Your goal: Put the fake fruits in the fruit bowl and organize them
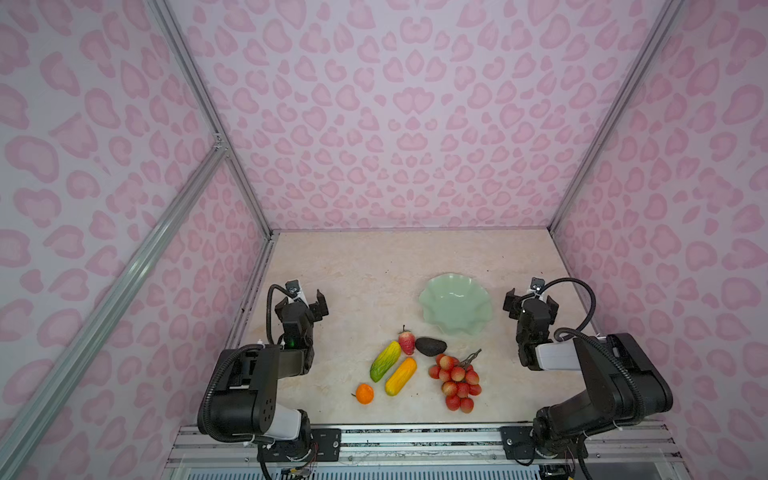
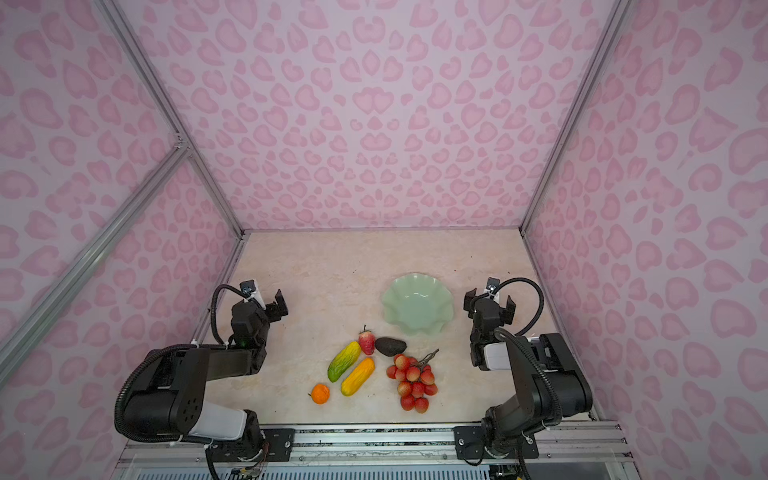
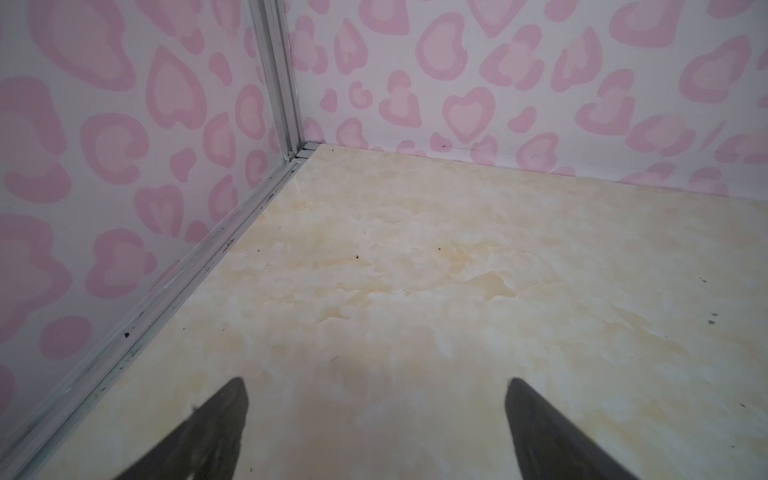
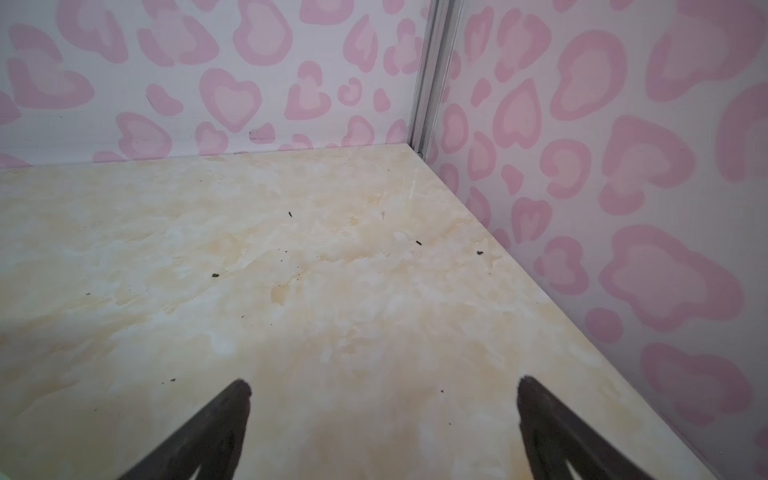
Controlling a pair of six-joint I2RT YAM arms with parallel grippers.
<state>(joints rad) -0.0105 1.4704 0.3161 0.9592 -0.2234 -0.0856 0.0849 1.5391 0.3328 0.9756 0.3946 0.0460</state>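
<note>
Six fruits [image 2: 357, 376] are laid on the table [image 1: 353, 270] on the robot's side of the empty bowl [image 1: 455, 305]. The strawberry [image 1: 407, 342] and avocado [image 1: 430, 346] lie nearest it, while the green oblong [image 1: 385, 360], yellow oblong [image 1: 400, 376], orange [image 1: 365, 393] and lychee cluster [image 1: 457, 382] lie farther off. All are judged light, hard and slippery. The oblongs are best taken across the middle and the cluster by its stem; the orange may roll. The right gripper [image 4: 384, 388], near the bowl, and the left gripper [image 3: 376, 388], well apart from it, are held spread and empty. Only bare table is shown in the wrist views, and the stem's joints cannot be made out.
</note>
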